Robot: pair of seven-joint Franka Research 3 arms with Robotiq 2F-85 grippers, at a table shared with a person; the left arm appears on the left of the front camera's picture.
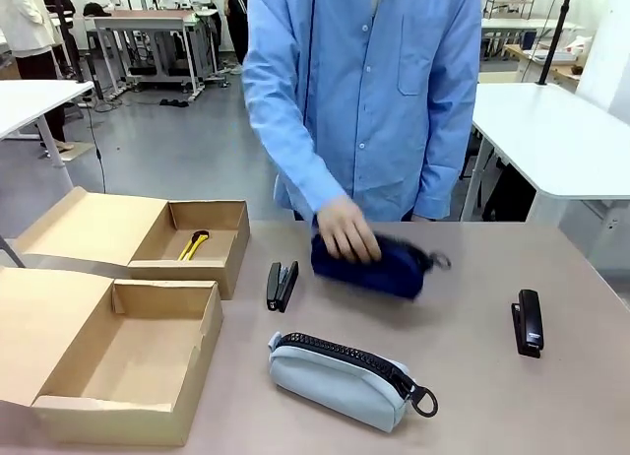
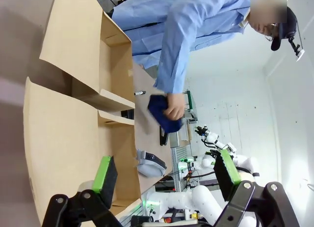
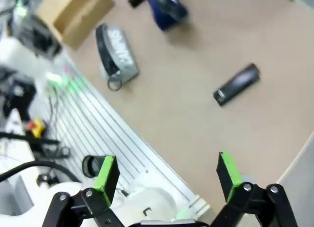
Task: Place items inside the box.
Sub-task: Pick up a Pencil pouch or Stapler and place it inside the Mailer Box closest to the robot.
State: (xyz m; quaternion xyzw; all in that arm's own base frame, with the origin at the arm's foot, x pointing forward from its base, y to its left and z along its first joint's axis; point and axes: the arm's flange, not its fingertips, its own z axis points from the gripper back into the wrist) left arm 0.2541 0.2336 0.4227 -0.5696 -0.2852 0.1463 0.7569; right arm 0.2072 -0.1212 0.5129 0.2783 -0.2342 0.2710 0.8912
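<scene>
Left pincer [image 2: 164, 163] and right pincer [image 3: 168, 160] gape wide, empty. Two pouches: grey pouch [image 1: 345, 376] at six o'clock, navy pouch [image 1: 394, 270] under a hand [image 1: 346, 230]. Two staplers [image 1: 281, 286] [image 1: 529, 322], nine and three. One knife [image 1: 193, 244] inside ten-o'clock box [image 1: 231, 278].

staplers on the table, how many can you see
2. One black stapler lies just right of the far open cardboard box. The second black stapler lies alone toward the right side of the table. Box walls hide part of their floors, so another may be hidden.
</scene>
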